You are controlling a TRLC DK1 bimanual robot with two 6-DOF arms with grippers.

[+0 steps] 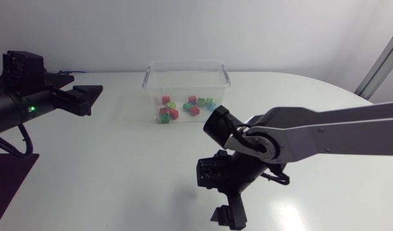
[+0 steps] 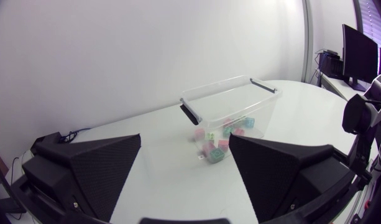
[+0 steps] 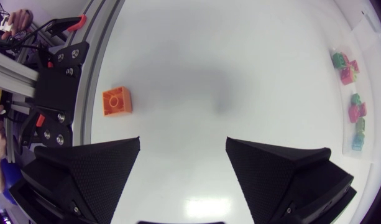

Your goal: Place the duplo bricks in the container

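A clear plastic container (image 1: 185, 76) stands at the back middle of the white table, with several red, green and blue duplo bricks (image 1: 183, 107) showing through its walls. In the left wrist view the container (image 2: 240, 99) and its bricks (image 2: 218, 142) lie ahead of my left gripper (image 2: 185, 140), which is open and holds nothing. It hovers at the left (image 1: 87, 97). My right gripper (image 1: 229, 217) hangs over the table's front part, open and holding nothing (image 3: 183, 140). An orange brick (image 3: 117, 101) lies ahead of one finger, near the table's edge. The head view does not show it.
My right arm (image 1: 299, 135) stretches in from the right across the table's middle. An aluminium frame with black brackets (image 3: 59, 74) runs along the table's edge beside the orange brick. Bare white tabletop (image 1: 119, 160) lies between the two grippers.
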